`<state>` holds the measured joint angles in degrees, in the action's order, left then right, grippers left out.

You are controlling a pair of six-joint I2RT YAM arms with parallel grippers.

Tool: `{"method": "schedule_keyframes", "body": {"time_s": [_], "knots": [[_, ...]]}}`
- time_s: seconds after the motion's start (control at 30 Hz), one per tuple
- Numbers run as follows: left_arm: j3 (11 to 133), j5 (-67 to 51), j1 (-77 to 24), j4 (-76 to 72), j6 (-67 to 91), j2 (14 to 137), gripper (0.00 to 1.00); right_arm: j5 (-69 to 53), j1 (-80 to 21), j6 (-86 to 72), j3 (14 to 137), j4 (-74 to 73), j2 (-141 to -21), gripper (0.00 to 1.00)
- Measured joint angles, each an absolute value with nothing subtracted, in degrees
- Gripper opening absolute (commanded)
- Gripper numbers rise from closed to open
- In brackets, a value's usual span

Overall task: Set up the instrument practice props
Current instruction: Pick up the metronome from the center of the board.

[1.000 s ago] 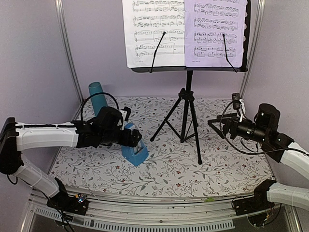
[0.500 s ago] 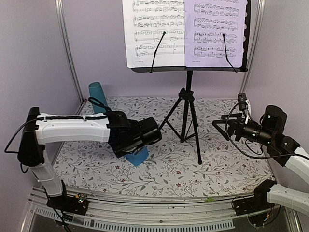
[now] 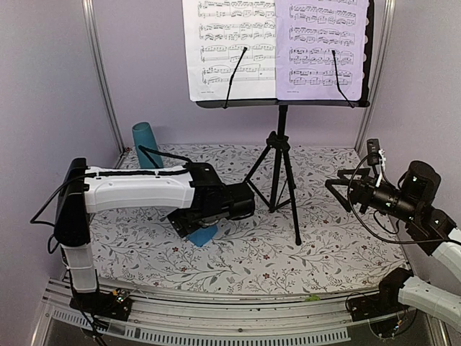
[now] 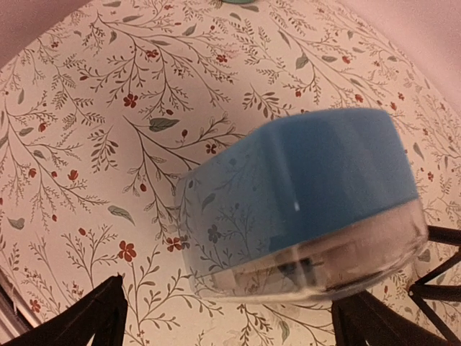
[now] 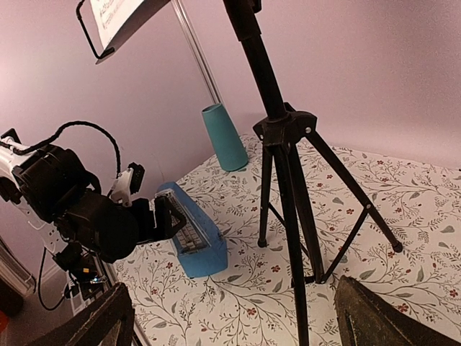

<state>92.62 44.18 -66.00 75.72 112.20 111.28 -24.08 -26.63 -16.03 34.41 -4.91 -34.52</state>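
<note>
Pale lavender walls close in a tabletop [image 3: 338,252] covered with a floral cloth. At the back, the black music stand [image 3: 282,122] is up on its tripod. The white page [image 3: 230,50] and the lavender page [image 3: 324,50] sit side by side on its tray, each behind a wire retainer, so that part looks done. The blue metronome [image 5: 205,252] sits on the cloth left of the stand's feet. What is left seems to be only settling its place and clearing the arms.

The left fingers [image 4: 97,321] are spread wide, with the metronome between and just ahead of them, blurred in the wrist view. Nothing is clamped, but I cannot tell whether either finger touches it. The right fingers [image 5: 94,324] are also wide apart and empty. The stand's legs are ahead of them and the metronome lies beyond, to their left. A teal cup [image 3: 144,138] stands ahead of the left fingers, by the wall.
</note>
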Motion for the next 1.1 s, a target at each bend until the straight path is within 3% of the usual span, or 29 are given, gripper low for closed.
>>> {"method": "schedule_keyframes", "body": {"time_s": [0.77,1.1], "knots": [[96.64,48.42,-58.19,75.83,103.53,116.29,0.99,-24.08,-26.63,-16.1,34.41,-5.63,-34.22,0.99],[90.7,50.09,-56.05,64.18,92.27,114.1,0.8,-24.08,-26.63,-16.1,34.41,-5.87,-34.2,0.99]]}}
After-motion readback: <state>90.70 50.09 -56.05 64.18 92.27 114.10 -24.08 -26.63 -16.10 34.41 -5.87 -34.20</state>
